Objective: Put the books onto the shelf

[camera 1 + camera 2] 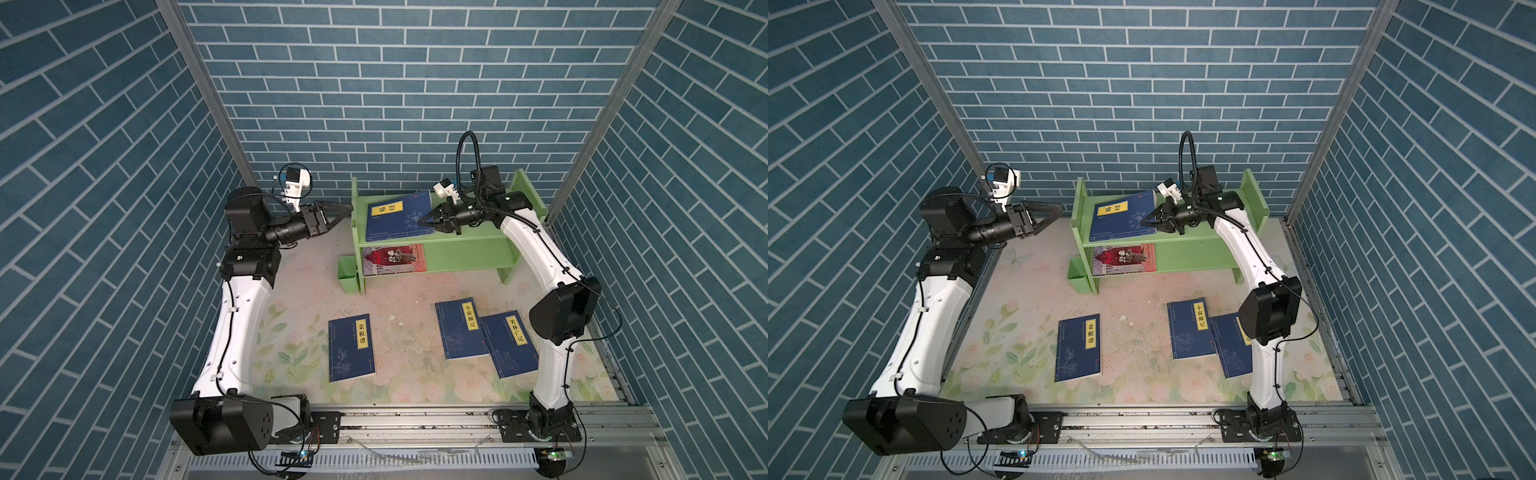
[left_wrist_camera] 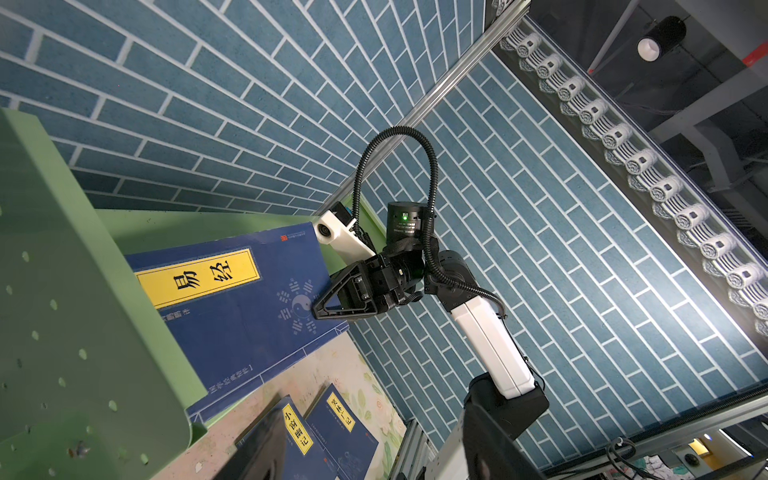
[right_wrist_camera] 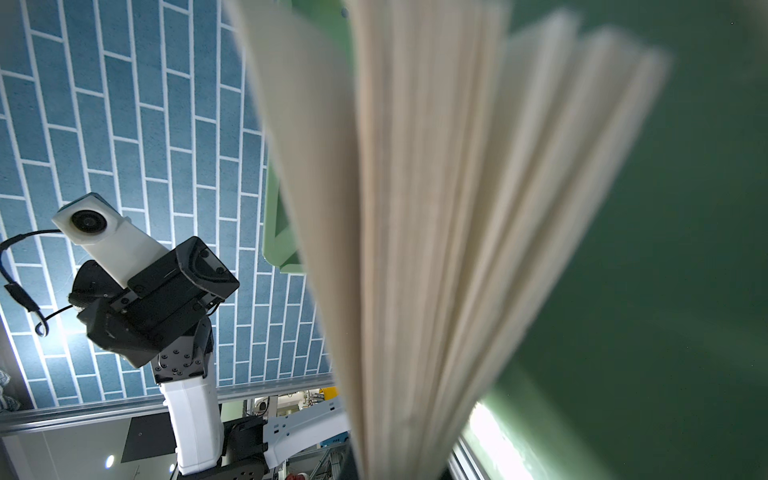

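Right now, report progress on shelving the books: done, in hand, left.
Done: the red-and-grey book lies on the shelf's lower tier. In hand: the right arm's jaws are shut on a blue book, tilted at the upper tier, not yet released. Left: three blue books lie flat on the table; the left arm's jaws stand open and empty beside the shelf's side panel.

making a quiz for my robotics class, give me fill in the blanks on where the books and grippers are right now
1. The right gripper is shut on a blue book at the shelf's ____ tier.
2. The red book lies on the ____ tier.
3. The loose books on the table number ____.
4. The left gripper is ____ and holds nothing.
Missing words: upper; lower; three; open.
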Motion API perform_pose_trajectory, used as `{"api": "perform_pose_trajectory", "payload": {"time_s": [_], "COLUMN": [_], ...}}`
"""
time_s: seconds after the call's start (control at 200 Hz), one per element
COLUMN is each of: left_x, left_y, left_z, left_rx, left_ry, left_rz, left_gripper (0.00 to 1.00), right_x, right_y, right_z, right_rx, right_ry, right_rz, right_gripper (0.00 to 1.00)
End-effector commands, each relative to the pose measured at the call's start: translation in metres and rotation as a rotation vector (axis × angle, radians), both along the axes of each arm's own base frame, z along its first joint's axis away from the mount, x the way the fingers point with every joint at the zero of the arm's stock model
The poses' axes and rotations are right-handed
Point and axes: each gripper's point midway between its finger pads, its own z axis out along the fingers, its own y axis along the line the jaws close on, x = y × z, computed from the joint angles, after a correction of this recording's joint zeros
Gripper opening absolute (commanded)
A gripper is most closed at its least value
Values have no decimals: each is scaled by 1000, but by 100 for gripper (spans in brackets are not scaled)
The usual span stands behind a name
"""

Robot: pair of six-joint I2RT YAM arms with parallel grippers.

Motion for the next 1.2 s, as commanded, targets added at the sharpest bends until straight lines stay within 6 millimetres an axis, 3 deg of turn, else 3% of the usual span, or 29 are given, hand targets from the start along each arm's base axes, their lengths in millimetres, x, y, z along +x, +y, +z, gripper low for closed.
{"api": "perform_pose_trajectory", "payload": {"time_s": [0.0,0.175,0.385,0.69,0.81,1.015,1.195], "left_x": [-1,-1,0,-4,-4,-5,-4], "left_y": [-2,-2,-2,-2,-2,-1,-1], "left_z": [0,-2,-5,-11,-14,-15,-17], "left_rx": [-1,-1,-2,12,20,20,20], "left_ry": [-21,-15,-8,5,7,11,17], "left_rz": [-25,-25,-25,-35,-32,-22,-18], "left_gripper": [69,69,69,69,69,69,69], "right_x": [-1,1,9,18,28,42,42], "right_y": [-2,-7,-17,-42,-50,-44,-29], "right_z": [-6,-13,-20,-30,-24,-22,-21], "right_rx": [-36,-104,-212,-408,-448,-423,-378], "right_ry": [-38,-44,-73,-157,-217,-242,-236], "right_rz": [19,2,-50,-149,-203,-229,-201], "right_gripper": [13,47,63,70,71,66,64]}}
